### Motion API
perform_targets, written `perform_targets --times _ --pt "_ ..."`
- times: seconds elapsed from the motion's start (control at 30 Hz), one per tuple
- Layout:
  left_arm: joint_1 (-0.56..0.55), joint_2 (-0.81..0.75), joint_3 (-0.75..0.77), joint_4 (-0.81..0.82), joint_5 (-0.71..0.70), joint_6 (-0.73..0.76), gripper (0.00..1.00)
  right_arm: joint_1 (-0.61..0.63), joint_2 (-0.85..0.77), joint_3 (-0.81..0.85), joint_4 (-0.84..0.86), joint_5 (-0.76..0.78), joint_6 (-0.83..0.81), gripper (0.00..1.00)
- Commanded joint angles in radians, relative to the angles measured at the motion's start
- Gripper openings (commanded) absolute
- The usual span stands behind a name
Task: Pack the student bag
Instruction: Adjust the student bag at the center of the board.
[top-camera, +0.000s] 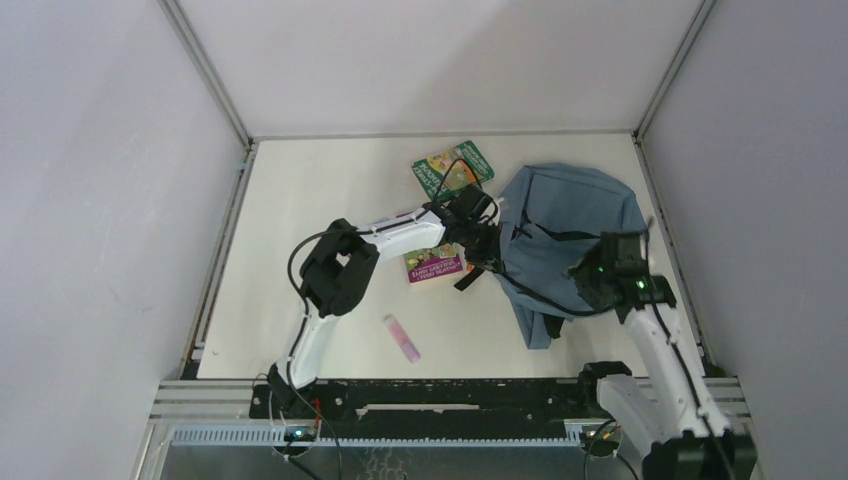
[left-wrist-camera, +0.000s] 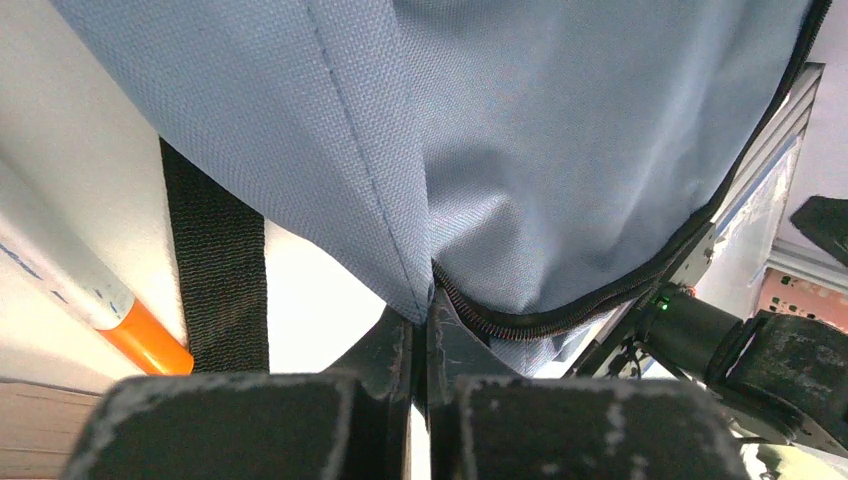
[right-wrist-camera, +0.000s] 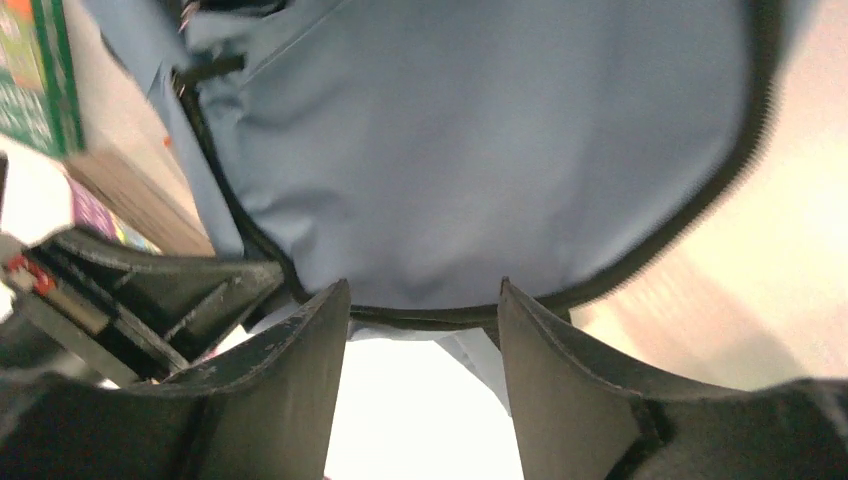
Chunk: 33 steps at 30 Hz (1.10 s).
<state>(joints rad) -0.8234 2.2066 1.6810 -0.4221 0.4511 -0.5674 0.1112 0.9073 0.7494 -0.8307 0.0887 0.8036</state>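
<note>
Left wrist | left gripper (left-wrist-camera: 428, 305) clamped shut on the zip edge of the student bag (left-wrist-camera: 560, 150), probably to hold its mouth open | right gripper (right-wrist-camera: 420, 315) jaws apart astride the zip rim, gripping nothing | bag lies on the right side of the table (top-camera: 300, 200)

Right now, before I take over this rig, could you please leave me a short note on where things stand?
Left gripper: shut on the student bag, pinching its zip edge on the left side.
Right gripper: open, fingers astride the bag's near rim, not clamped.
Things: the bag lies on the table, right of centre. Green book at the far side, purple book just left of the bag, pink pen near the front; all outside.
Done: one edge gripped.
Left: spread the mouth, load books and pen.
</note>
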Motion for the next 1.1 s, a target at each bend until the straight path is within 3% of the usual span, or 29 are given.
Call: perform_targets --times 0.0,0.1,0.27,0.53,0.63,0.67,0.73,0.77,1.07 --pt "0.002 -0.048 0.008 0.006 0.035 0.015 0.0 -0.177 -0.182 -0.14 -0.031 -0.151 0.25 0.67" --pt "0.002 -0.048 0.007 0.005 0.035 0.015 0.0 -0.284 -0.262 -0.206 -0.028 -0.23 0.285 0.69" --pt "0.0 -0.05 0.007 0.008 0.04 0.013 0.0 -0.419 -0.237 -0.276 0.036 -0.386 0.293 0.67" --pt "-0.003 -0.055 0.005 0.01 0.042 0.016 0.0 -0.444 -0.156 -0.307 0.116 -0.444 0.304 0.64" --pt "-0.003 -0.056 0.004 0.01 0.045 0.017 0.0 -0.449 -0.151 -0.322 0.141 -0.437 0.31 0.51" --pt "-0.002 -0.056 0.004 0.01 0.046 0.017 0.0 -0.451 -0.15 -0.323 0.146 -0.438 0.309 0.39" --pt "-0.003 -0.056 0.002 0.009 0.046 0.019 0.0 -0.462 -0.154 -0.322 0.166 -0.459 0.301 0.06" --pt "-0.003 -0.055 0.002 0.008 0.046 0.021 0.0 -0.466 -0.16 -0.321 0.18 -0.476 0.298 0.0" --pt "-0.003 -0.046 -0.001 0.008 0.053 0.023 0.0 -0.468 -0.22 -0.152 0.28 -0.508 0.311 0.0"
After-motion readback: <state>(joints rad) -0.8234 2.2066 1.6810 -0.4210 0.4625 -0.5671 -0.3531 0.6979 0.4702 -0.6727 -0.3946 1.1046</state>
